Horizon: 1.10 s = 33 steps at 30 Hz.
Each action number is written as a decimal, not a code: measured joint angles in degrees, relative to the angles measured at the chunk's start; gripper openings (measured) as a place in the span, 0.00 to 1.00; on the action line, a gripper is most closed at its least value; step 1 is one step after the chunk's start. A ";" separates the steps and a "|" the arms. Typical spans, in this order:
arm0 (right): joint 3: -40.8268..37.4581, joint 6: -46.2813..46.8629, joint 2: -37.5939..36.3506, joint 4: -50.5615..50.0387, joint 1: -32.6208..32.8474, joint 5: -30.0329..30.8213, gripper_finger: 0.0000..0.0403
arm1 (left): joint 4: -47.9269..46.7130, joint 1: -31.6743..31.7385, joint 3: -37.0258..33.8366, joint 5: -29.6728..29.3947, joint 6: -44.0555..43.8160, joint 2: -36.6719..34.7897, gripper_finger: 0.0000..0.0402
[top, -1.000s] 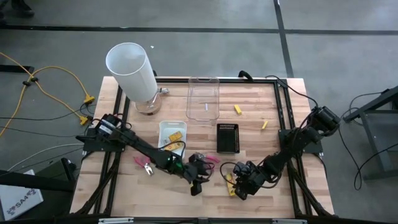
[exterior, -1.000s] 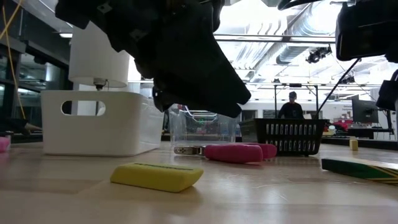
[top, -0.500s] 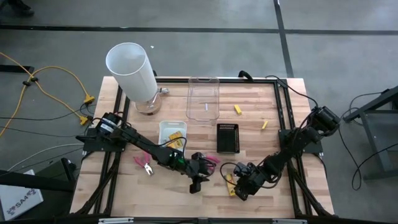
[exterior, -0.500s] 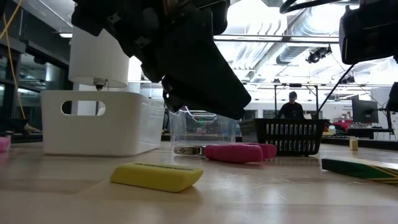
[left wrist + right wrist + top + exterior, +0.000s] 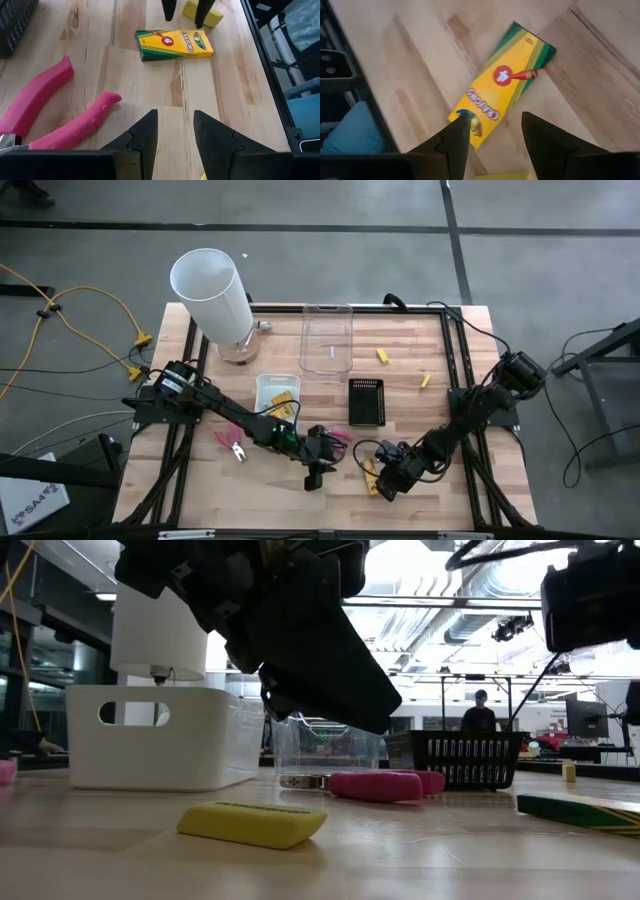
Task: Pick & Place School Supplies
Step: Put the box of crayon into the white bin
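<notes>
Wooden slat table; flat yellow cardboard crayon box (image 5: 502, 97) lies just ahead of the right gripper (image 5: 492, 135), fingers apart, empty. Left gripper (image 5: 175, 132) apart too, pink-handled pliers (image 5: 60, 117) beside it. Box looks light, crushable; pinch across narrow edges.

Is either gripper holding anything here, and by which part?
Nothing is held. The left gripper is open over bare wood; the right gripper is open above the crayon box.

High view straight down over whole table (image 5: 410, 340) and both arms, low view level at tabletop toward room behind, close on yellow eraser (image 5: 252, 823), both wrist views close, angled down, sharing the crayon box (image 5: 174, 44) (image 5: 501, 108).
</notes>
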 joint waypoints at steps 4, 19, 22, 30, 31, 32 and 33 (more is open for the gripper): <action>0.00 0.16 1.87 1.31 0.00 -0.83 0.42 | -0.01 0.00 0.00 0.00 -0.04 0.00 0.30; 0.00 0.00 2.53 4.70 -0.07 -0.35 0.42 | 0.00 -0.09 0.00 0.37 -2.62 0.00 0.30; 0.00 0.09 2.53 4.72 -0.07 -0.33 0.42 | 0.00 -0.09 0.00 0.44 -4.13 0.00 0.30; 0.00 1.21 2.53 4.70 -0.07 -0.32 0.42 | 0.39 -0.09 0.00 2.77 -7.19 0.00 0.30; 0.00 1.22 2.53 4.72 -0.07 -0.30 0.42 | 0.58 -0.09 0.00 3.19 -7.44 0.00 0.30; 0.00 1.22 2.53 4.77 -0.07 -0.30 0.42 | 0.85 -0.09 0.00 3.64 -7.53 0.00 0.30; 0.00 1.22 2.53 4.84 -0.07 -0.30 0.42 | 1.30 -0.09 0.00 3.93 -7.54 0.00 0.30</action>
